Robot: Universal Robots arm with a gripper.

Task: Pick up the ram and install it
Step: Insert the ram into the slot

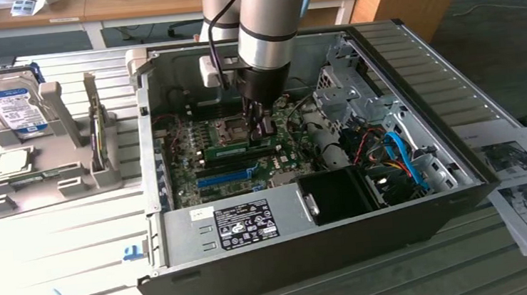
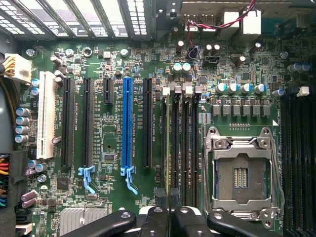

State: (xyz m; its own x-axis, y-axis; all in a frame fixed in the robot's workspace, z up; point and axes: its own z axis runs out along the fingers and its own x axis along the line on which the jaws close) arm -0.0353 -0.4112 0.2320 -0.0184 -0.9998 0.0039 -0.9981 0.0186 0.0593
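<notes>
The ram (image 1: pixel 229 150) is a narrow green stick standing on edge in a motherboard memory slot inside the open PC case (image 1: pixel 457 173). My gripper (image 1: pixel 262 130) reaches straight down into the case and sits over the stick's end nearest the exterior view's right. In the wrist view my black fingertips (image 2: pixel 160 197) stand close together over the dark memory slots (image 2: pixel 180 148), with the gripper (image 2: pixel 168 198) pinched on the thin board seen edge-on. The stick's label and chips show in the exterior view.
An empty silver processor socket (image 2: pixel 242 173) lies beside the memory slots, and a long blue slot (image 2: pixel 127 123) lies on their other side. Cables and drive cages (image 1: pixel 354 89) crowd the case. A grey fixture (image 1: pixel 46 173) with a hard drive (image 1: pixel 11 105) stands outside, and papers (image 1: pixel 523 175) lie nearby.
</notes>
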